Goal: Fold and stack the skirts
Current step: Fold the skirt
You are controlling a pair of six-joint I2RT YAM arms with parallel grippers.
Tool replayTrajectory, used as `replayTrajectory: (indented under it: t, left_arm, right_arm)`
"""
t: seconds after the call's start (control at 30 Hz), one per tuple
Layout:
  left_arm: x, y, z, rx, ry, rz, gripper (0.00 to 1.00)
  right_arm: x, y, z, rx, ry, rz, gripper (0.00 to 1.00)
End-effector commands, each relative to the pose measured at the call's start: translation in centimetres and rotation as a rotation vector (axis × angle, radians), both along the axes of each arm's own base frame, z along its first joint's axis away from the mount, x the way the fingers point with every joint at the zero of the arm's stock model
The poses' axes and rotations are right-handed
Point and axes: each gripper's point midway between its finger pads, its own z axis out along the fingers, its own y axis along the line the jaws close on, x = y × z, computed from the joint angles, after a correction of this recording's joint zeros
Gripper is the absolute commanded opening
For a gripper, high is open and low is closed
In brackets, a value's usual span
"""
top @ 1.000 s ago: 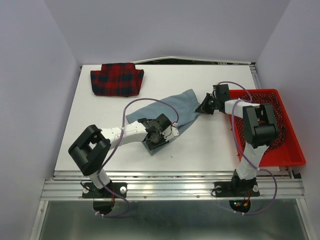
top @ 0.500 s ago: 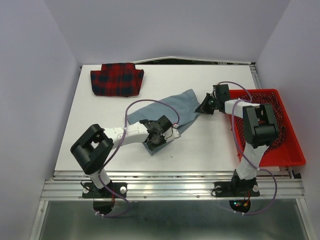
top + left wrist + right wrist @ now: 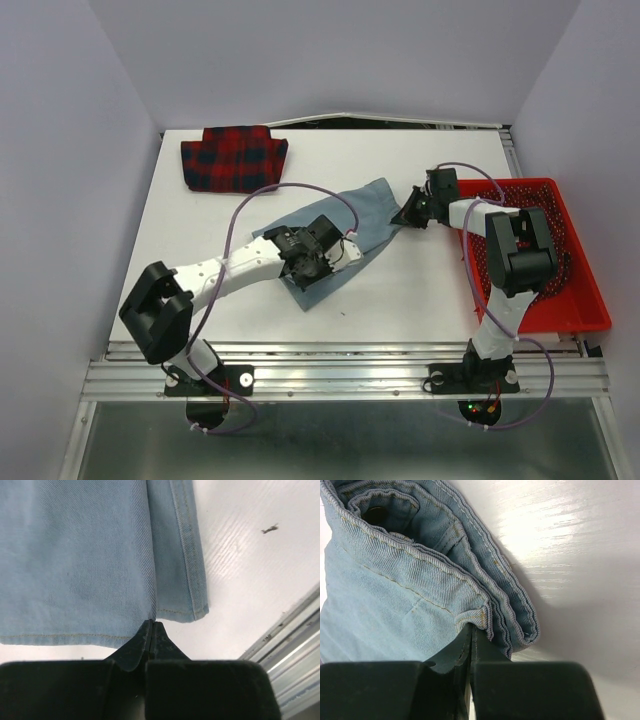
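The light blue-grey denim skirt (image 3: 362,215) lies stretched slantwise at the middle of the white table (image 3: 440,290). My left gripper (image 3: 303,262) is shut on its near hem; in the left wrist view the closed jaws (image 3: 151,623) pinch the hem of the skirt (image 3: 75,555) next to its corner. My right gripper (image 3: 408,214) is shut on the skirt's far right end; in the right wrist view the closed jaws (image 3: 472,628) hold the bunched waistband (image 3: 420,580). The red-and-navy plaid skirt (image 3: 233,160) lies folded at the back left, away from both grippers.
A red plastic basket (image 3: 520,184) stands at the right edge of the table, under my right arm. A metal rail (image 3: 350,350) runs along the near edge, also in the left wrist view (image 3: 295,625). A small dark speck (image 3: 270,528) lies on the table.
My left arm's elbow has swung left and its gripper has risen slightly with the skirt's near hem. The right arm has not moved.
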Motion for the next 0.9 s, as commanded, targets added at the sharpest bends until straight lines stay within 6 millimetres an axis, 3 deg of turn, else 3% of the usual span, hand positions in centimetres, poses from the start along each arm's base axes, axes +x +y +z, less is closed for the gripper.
replayTrajectory:
  t: [0.0, 0.13, 0.3, 0.63, 0.67, 0.8, 0.87]
  left_arm:
    - [-2.0, -1.1, 3.2, -0.075, 0.066, -0.046, 0.00]
    - [-3.2, -2.0, 2.3, -0.096, 0.127, -0.089, 0.00]
    - [-4.9, -3.3, -0.2, -0.131, 0.223, -0.149, 0.00]
    - [-5.8, -5.2, -5.9, -0.122, 0.358, -0.093, 0.01]
    - [-5.8, -5.1, -6.3, -0.118, 0.363, -0.088, 0.01]
    - [-6.6, -1.6, -9.2, 0.042, 0.386, -0.077, 0.01]
    - [-6.2, -0.8, -8.8, 0.066, 0.404, -0.083, 0.00]
  right_arm:
    - [-3.0, -4.2, -5.0, -0.202, 0.152, -0.076, 0.01]
    - [-3.1, -4.2, -5.1, -0.201, 0.154, -0.076, 0.01]
    - [-3.3, -4.4, -5.1, -0.209, 0.154, -0.078, 0.01]
    - [-3.5, -4.5, -5.3, -0.215, 0.153, -0.080, 0.01]
    - [-3.5, -4.6, -5.3, -0.218, 0.153, -0.083, 0.01]
    - [-3.2, -5.2, -4.9, -0.257, 0.141, -0.082, 0.01]
    - [-2.9, -5.7, -4.8, -0.291, 0.139, -0.082, 0.01]
